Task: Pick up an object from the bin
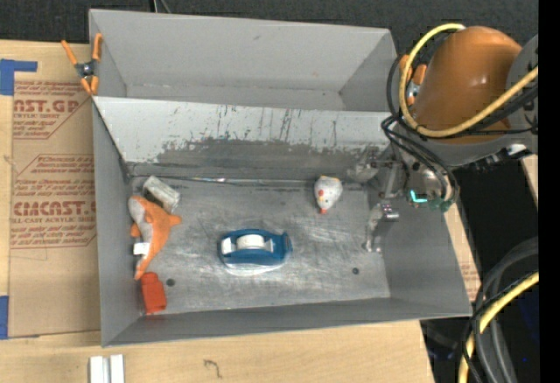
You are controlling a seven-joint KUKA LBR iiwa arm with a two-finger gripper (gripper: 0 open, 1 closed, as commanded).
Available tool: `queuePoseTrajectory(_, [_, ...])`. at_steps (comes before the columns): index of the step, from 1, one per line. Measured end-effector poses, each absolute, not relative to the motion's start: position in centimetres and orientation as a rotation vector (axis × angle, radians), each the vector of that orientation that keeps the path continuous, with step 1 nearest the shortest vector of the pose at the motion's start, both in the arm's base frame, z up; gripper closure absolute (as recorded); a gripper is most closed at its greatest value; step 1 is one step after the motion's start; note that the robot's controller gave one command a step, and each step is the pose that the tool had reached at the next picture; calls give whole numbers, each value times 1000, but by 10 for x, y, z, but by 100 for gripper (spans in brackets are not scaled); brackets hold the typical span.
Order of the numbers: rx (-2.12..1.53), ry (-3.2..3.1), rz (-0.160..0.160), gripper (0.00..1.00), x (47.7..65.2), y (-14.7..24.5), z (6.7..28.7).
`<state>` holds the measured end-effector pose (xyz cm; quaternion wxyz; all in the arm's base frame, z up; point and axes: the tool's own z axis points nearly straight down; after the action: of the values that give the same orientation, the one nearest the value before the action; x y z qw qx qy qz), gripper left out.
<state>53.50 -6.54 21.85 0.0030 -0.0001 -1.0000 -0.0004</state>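
Gripper (374,237) sits low in the right part of the grey bin (236,58), over bare scratched floor, close to the right wall. How wide it is set: cannot tell from this angle, the metal parts blur into the grey floor behind them. The arm comes in from the right, its wrist under a rounded orange cover (464,75) with yellow cables (420,45) looped around it.

Nearest thing: a small white thing (326,193), rounded, with a red mark on its lower side, lying near the foot of the back wall. It is left of the gripper, near but apart, not touching.

Next nearest: a blue tape dispenser (254,251) with a white roll in it, flat on the floor around the middle of the bin, towards the front, well apart from the gripper.

The rest is at the left wall, far from the gripper (loose cluster, not really a heap):
- an orange toy (150,228) with white bits, long and lying along the wall
- a silvery wrapped piece (161,191) just above it, at the back left
- a red-orange block (153,293) at the front left corner, just below the toy
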Motion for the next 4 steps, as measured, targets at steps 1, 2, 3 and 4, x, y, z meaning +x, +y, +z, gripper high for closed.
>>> queuePoseTrajectory(1, [1, -3143, 1, 0, 537, -65, 223])
queuePoseTrajectory(2, [56, -3151, 3, 0, 545, -41, 180])
queuePoseTrajectory(3, [70, -3147, -1, 0, 553, -24, 118])
queuePoseTrajectory(4, [277, -3138, -2, 100, 529, 49, 82])
